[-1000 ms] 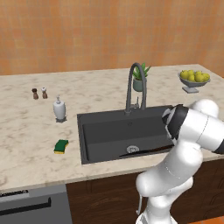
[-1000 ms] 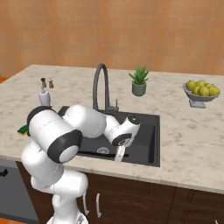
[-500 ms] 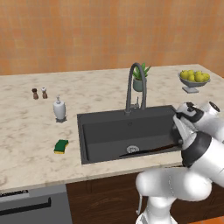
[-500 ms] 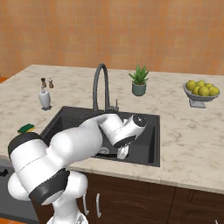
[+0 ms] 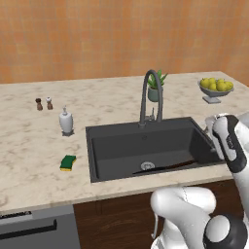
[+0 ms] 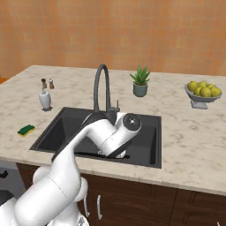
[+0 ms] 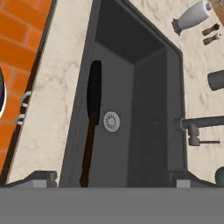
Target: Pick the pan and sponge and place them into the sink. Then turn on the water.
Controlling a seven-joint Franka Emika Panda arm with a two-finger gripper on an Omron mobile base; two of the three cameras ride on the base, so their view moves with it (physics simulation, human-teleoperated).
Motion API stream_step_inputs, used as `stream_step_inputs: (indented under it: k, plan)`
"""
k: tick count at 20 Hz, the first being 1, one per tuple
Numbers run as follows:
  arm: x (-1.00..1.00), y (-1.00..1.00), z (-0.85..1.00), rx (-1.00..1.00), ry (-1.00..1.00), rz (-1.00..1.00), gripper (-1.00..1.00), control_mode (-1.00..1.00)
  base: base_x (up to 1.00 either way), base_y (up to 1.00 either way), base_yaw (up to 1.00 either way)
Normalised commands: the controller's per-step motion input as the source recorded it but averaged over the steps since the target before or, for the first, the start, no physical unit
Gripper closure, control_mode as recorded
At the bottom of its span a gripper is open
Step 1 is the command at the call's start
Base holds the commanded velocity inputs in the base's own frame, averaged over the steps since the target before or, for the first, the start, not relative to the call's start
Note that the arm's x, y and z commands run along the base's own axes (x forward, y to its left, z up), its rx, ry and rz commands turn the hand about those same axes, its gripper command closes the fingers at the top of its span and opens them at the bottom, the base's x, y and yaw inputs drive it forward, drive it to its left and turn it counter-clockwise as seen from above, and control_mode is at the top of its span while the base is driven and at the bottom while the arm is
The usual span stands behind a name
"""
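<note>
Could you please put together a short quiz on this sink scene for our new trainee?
1. True or false: the sponge lies inside the sink.
2. Where is the pan? A) on the counter B) in the sink C) in the gripper
3. What fruit-filled thing stands at the counter's right end?

Key: 1 false, it lies on the counter left of the sink. 2 B. 3 the bowl of yellow fruit.

The arm point(image 6: 97, 141) is glossy white, built of rounded bulbous segments with dark grey bands at its joints.
</note>
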Motion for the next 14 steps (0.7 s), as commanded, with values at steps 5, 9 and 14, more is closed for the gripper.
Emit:
stream_step_inputs:
  k: [5,9,14]
  plan:
    - [-0.71,0.34,0.77,-0.23,-0.16,0.0,-1.0,-1.0,0.0,0.0,0.0]
    - [-0.16,0.86,0.76,-0.36,-0.05,0.0,-1.0,-1.0,0.0,0.0,0.0]
    - [-0.16,0.63,0.58,-0.23,0.0,0.11,-1.0,-1.0,0.0,0.0,0.0]
